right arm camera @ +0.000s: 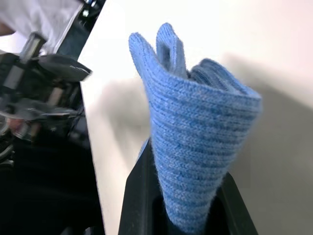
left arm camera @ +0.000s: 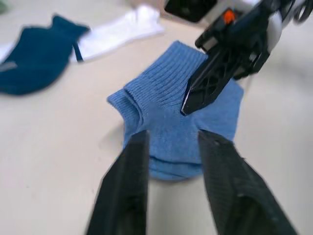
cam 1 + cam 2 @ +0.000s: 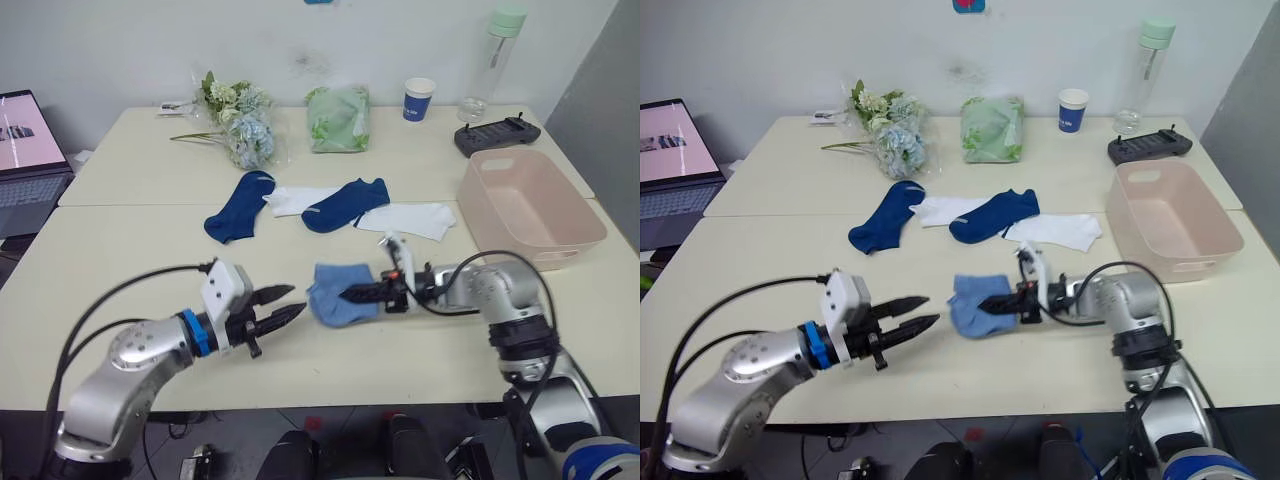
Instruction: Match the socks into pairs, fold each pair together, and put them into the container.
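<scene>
A folded light blue sock pair [image 3: 335,296] hangs just above the table near the front, and my right gripper [image 3: 352,294] is shut on its right side. In the right wrist view the blue fabric [image 1: 195,142] is pinched between the two fingers. My left gripper [image 3: 296,301] hovers open just left of the pair, not touching it. Its fingers [image 2: 129,191] point at the sock [image 2: 171,132] in the left wrist view. Two dark navy socks [image 3: 238,207] [image 3: 345,203] and two white socks [image 3: 298,198] [image 3: 410,218] lie flat mid-table. The pink container [image 3: 575,215] stands at the right.
Along the back of the table are a bunch of flowers [image 3: 240,120], a pale green bag [image 3: 338,118], a blue-and-white cup [image 3: 420,98], a clear bottle [image 3: 495,60] and a black controller [image 3: 497,135]. A laptop [image 3: 25,160] sits at the far left.
</scene>
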You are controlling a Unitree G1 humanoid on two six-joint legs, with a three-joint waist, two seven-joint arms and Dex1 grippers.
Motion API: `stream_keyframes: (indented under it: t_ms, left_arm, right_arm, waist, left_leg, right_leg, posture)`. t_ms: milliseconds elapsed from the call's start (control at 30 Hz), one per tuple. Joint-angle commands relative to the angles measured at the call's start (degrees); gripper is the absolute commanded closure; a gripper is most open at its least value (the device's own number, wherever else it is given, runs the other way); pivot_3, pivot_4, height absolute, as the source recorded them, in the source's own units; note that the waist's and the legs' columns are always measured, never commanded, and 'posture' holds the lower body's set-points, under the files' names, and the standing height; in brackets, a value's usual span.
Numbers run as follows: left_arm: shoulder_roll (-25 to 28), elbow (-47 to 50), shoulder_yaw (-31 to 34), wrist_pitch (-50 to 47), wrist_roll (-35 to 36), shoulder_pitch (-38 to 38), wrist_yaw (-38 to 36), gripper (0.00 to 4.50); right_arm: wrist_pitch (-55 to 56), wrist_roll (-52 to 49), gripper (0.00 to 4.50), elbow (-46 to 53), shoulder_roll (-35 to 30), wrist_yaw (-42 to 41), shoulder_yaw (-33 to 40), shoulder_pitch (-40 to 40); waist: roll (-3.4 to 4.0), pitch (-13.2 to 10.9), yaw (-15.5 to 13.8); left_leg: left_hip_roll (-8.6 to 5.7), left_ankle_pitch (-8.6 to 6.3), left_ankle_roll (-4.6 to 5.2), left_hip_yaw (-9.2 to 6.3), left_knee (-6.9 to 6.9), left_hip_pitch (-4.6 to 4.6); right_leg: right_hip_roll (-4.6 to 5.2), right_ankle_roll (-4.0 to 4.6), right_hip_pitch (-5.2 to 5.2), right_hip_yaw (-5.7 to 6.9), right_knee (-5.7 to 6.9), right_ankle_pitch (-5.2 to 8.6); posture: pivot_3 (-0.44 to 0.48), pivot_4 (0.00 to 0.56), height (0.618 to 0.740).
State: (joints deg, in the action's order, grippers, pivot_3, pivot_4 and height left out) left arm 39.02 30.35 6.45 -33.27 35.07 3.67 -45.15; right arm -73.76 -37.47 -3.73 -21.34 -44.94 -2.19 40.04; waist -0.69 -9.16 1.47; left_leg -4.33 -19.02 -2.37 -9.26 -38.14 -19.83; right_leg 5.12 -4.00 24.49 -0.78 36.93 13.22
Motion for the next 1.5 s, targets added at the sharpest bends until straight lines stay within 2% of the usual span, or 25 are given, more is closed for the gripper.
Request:
stream_keyframes:
  t_ms: [33, 167, 300, 433, 500, 600, 767, 933, 1067, 1200, 1367, 1500]
  left_arm:
    - [-0.5, 1.75, 1.46, -4.84, 5.61, 11.07, 3.26, 1.41]
    - [-3.64, -0.84, -2.08, -6.85, 5.49, 23.83, 5.97, 0.13]
    - [-9.19, -5.69, -7.73, -5.46, 1.2, 36.45, 8.76, 0.04]
    - [-15.33, -11.28, -12.01, -0.91, -4.57, 44.02, 10.59, 0.04]
    - [-18.11, -13.18, -13.13, 0.53, -5.78, 45.31, 11.03, 0.04]
    - [-20.95, -14.42, -15.03, 1.87, -6.8, 45.86, 10.0, 0.04]
    - [-22.84, -13.52, -16.08, 1.4, -7.47, 44.84, 10.0, 0.04]
    - [-23.0, -12.17, -16.64, 0.76, -8.25, 42.82, 9.79, 0.04]
    - [-22.77, -11.65, -16.39, 0.56, -8.6, 41.75, 9.5, 0.04]
    - [-22.59, -12.2, -15.97, 0.93, -9.16, 41.3, 9.24, 0.0]
    - [-22.72, -13.94, -15.72, 2.56, -10.09, 40.73, 8.56, 0.0]
    - [-22.84, -14.98, -15.65, 3.79, -10.46, 40.5, 7.77, 0.0]
  right_arm:
    - [5.57, 0.35, 4.5, 1.21, -6.91, -1.01, 6.6, 6.89]
    - [13.36, 4.85, 4.5, -5.33, -13.98, -0.94, 8.15, 14.01]
    - [27.17, 14.1, 4.5, -17.45, -22.21, -1.36, 7.09, 22.34]
    - [50.71, 28.94, 4.5, -31.93, -28.77, -2.65, -0.93, 27.14]
    - [62.15, 35.9, 4.5, -39.25, -30.55, -2.62, -5.19, 27.9]
    - [77.49, 46.65, 4.5, -50.31, -32.36, 1.96, -11.24, 29.67]
    - [94.47, 63.01, 4.5, -61.0, -31.99, 8.85, -22.6, 31.22]
    - [100.2, 71.81, 4.5, -66.9, -29.78, 13.06, -28.45, 31.53]
    - [101.59, 72.67, 4.5, -69.06, -28.82, 8.3, -28.73, 31.01]
    - [101.9, 71.2, 3.33, -69.74, -28.9, 1.92, -26.88, 32.0]
    - [100.83, 67.18, 1.61, -68.99, -30.19, -12.01, -23.15, 36.3]
    - [100.0, 65.92, 0.19, -68.22, -30.73, -16.86, -21.41, 39.48]
  waist:
    - [0.0, -0.03, -0.25]
    - [-0.04, -0.02, -0.05]
    - [-0.11, -0.1, 0.11]
    - [-0.13, -0.12, 0.08]
    - [-0.14, -0.13, 0.37]
    - [-0.18, -0.15, 0.6]
    - [-0.17, -0.17, 0.7]
    - [-0.18, -0.17, 0.74]
    - [-0.19, -0.17, 0.45]
    - [-0.19, -0.17, 0.4]
    - [-0.18, -0.17, 0.45]
    - [-0.18, -0.17, 0.46]
  left_leg:
    - [-0.02, 0.0, 0.0, 0.01, -0.01, -0.02]
    - [-0.1, 0.0, -0.01, 0.13, -0.04, -0.03]
    - [-0.09, 0.0, -0.02, 0.28, 0.05, -0.09]
    - [-0.12, 0.01, -0.01, 0.6, 0.03, -0.12]
    - [-0.06, 0.01, -0.01, 0.68, 0.08, -0.08]
    - [-0.03, 0.01, -0.02, 0.92, 0.08, -0.03]
    - [-0.01, 0.02, -0.02, 1.55, 0.11, -0.1]
    - [0.01, 0.03, 0.01, 1.82, 0.11, -0.08]
    - [0.01, 0.03, 0.03, 1.82, 0.08, -0.08]
    - [0.01, 0.03, 0.03, 1.81, 0.08, -0.09]
    - [0.01, 0.03, 0.03, 1.82, 0.08, -0.09]
    - [0.01, 0.03, 0.03, 1.81, 0.1, -0.08]
  right_leg:
    - [0.0, 0.0, -0.01, 0.02, -0.01, 0.0]
    - [-0.02, -0.02, -0.11, 0.13, -0.11, 0.0]
    - [0.0, -0.02, -0.01, 0.07, -0.17, 0.0]
    - [0.04, -0.04, 0.07, -0.05, -0.14, -0.01]
    - [0.01, -0.04, 0.07, -0.07, -0.18, 0.0]
    - [0.01, -0.04, 0.1, -0.23, -0.12, -0.01]
    - [-0.03, -0.04, 0.65, -0.8, 0.14, -0.03]
    - [-0.08, -0.3, 0.79, -1.36, 0.06, -0.18]
    - [-0.08, -0.35, 0.78, -1.46, 0.01, -0.22]
    - [-0.09, -0.35, 0.77, -1.43, 0.0, -0.23]
    - [-0.09, -0.35, 0.79, -1.44, 0.01, -0.23]
    - [-0.11, -0.34, 0.8, -1.43, 0.02, -0.23]
  posture:
    - [0.0, 0.15, 0.74]
    - [0.0, 0.15, 0.74]
    - [0.0, 0.15, 0.74]
    - [0.0, 0.15, 0.74]
    - [0.0, 0.15, 0.74]
    - [0.0, 0.15, 0.74]
    - [0.0, 0.15, 0.74]
    - [0.0, 0.15, 0.74]
    - [0.0, 0.15, 0.74]
    - [0.0, 0.15, 0.74]
    - [0.0, 0.15, 0.74]
    - [0.0, 0.15, 0.74]
